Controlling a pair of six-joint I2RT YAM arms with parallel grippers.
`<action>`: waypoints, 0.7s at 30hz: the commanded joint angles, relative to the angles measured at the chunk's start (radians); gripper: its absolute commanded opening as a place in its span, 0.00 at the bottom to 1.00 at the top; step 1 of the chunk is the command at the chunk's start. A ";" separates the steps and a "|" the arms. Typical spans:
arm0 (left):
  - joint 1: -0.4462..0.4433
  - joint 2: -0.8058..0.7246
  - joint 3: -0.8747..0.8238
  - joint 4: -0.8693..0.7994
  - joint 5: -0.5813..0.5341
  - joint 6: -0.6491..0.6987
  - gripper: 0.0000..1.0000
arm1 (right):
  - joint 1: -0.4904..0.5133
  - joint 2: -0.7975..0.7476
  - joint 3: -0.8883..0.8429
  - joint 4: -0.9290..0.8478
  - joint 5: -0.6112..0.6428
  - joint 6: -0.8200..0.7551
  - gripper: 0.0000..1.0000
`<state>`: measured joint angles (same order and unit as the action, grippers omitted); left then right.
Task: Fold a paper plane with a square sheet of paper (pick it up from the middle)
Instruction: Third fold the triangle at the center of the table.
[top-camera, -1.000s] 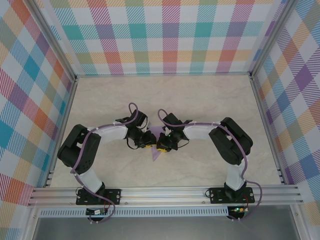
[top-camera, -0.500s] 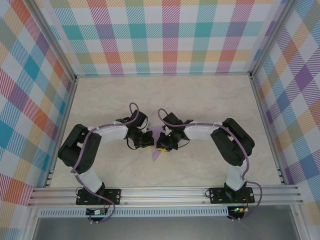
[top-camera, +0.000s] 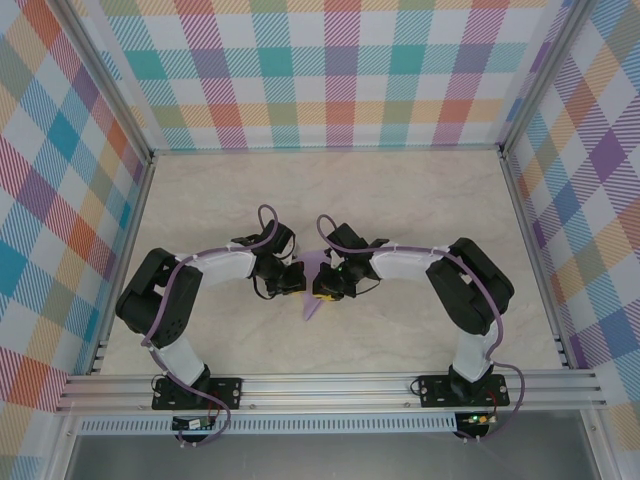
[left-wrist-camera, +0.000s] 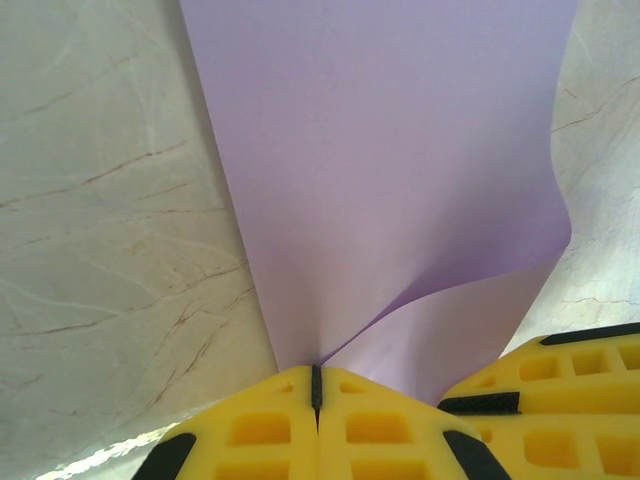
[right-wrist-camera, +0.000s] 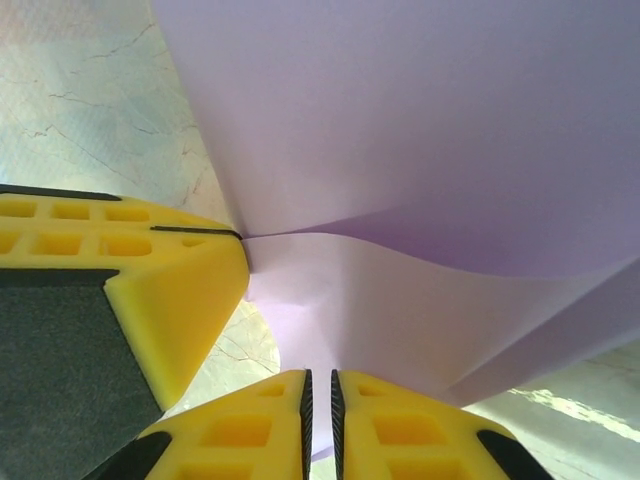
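Two robot arms meet near the middle of a pale marbled table (top-camera: 420, 200). The left gripper (left-wrist-camera: 316, 385) is pinched tight on the bent lavender square sheet of paper (top-camera: 314, 268). Just to its right, the right gripper (right-wrist-camera: 319, 390) is partly open at the same sheet's curled edge.

Two hands are counted: the left hand (left-wrist-camera: 316, 385) and the right hand (right-wrist-camera: 319, 395). Four yellow fingers (left-wrist-camera: 250, 430) are seen, two per hand. One lavender sheet (left-wrist-camera: 380, 150) is counted, reaching out ahead of both hands. Two arms are counted, the left arm (top-camera: 215, 262) and the right arm (top-camera: 410, 262). One worktop (top-camera: 400, 200) is seen beneath the hands.
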<state>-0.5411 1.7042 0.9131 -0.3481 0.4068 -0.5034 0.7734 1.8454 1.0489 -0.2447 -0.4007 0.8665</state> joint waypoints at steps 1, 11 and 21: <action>-0.011 -0.020 0.009 -0.006 0.011 0.009 0.02 | 0.000 0.027 0.004 -0.032 0.017 -0.025 0.15; -0.012 -0.009 0.006 0.037 0.063 0.005 0.02 | -0.001 0.029 -0.004 -0.042 0.028 -0.019 0.15; -0.012 0.003 0.011 -0.001 0.005 0.005 0.02 | 0.000 0.036 -0.006 -0.048 0.030 -0.024 0.15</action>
<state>-0.5415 1.7046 0.9134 -0.3325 0.4400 -0.5037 0.7734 1.8648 1.0489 -0.2672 -0.3779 0.8551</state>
